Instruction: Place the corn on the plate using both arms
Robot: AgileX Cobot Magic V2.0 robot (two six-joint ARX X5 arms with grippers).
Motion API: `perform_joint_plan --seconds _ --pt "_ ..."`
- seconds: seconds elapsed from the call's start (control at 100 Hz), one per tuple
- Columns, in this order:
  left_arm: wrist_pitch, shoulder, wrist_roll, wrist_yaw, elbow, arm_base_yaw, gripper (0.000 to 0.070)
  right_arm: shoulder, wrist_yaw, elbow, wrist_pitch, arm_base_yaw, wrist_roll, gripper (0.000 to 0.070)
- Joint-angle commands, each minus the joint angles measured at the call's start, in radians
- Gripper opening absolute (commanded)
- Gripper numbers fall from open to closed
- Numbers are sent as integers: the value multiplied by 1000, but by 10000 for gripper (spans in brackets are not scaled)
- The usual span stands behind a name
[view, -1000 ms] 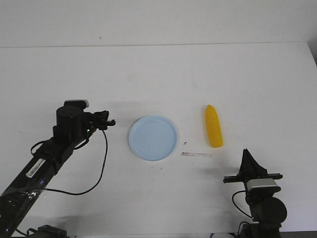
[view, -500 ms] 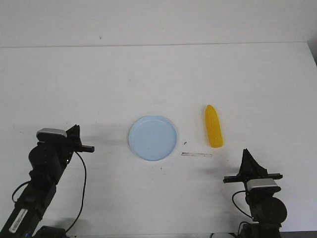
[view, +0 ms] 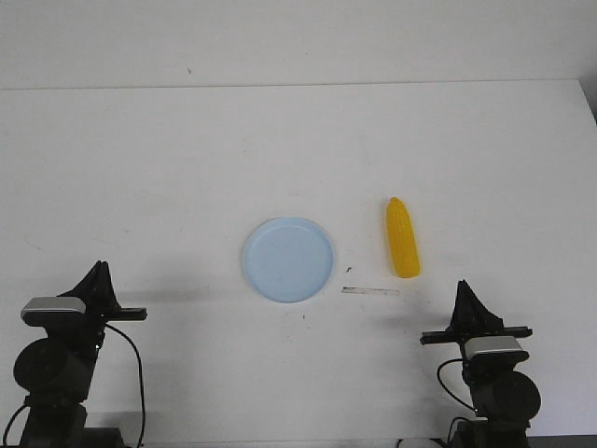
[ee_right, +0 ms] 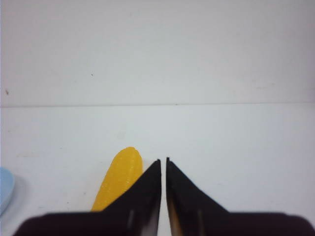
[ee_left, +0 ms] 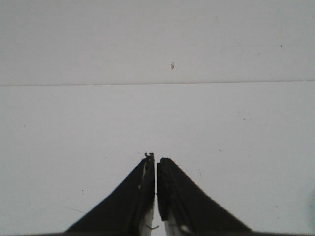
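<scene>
We see the white counter (view: 298,149) from the front, with both arms folded back at its near edge. The plate (view: 288,259) lies flat near the middle of the counter, bare. The corn (view: 402,237) lies on the counter to the right of the plate, apart from it, with its pointed end toward the far side and its blunt end toward the robot. A thin pale strip (view: 370,291) lies on the counter just in front of the corn's blunt end, between plate and corn, touching neither.

The left tool (view: 97,278) stands at the near left, well apart from the plate. In the left wrist view we see the left tool (ee_left: 156,160) with its two black fingers pressed almost together, only a thin slit between them and nothing in it; bare counter lies beyond.

The right tool (view: 465,297) stands at the near right, in front of the corn and not touching it. In the right wrist view the right tool (ee_right: 163,161) likewise has its fingers drawn nearly together around nothing. The corn (ee_right: 118,178) lies just beyond the fingers, partly hidden by one finger, and the plate's rim (ee_right: 7,189) shows at the picture's edge.
</scene>
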State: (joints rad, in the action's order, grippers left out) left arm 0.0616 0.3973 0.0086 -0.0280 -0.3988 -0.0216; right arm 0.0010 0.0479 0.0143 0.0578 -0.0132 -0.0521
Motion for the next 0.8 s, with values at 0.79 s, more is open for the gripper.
perform_joint_plan --seconds 0.79 --pt "14 -35 6 -2 -5 2 1 0 -2 -2 13 -2 1 15"
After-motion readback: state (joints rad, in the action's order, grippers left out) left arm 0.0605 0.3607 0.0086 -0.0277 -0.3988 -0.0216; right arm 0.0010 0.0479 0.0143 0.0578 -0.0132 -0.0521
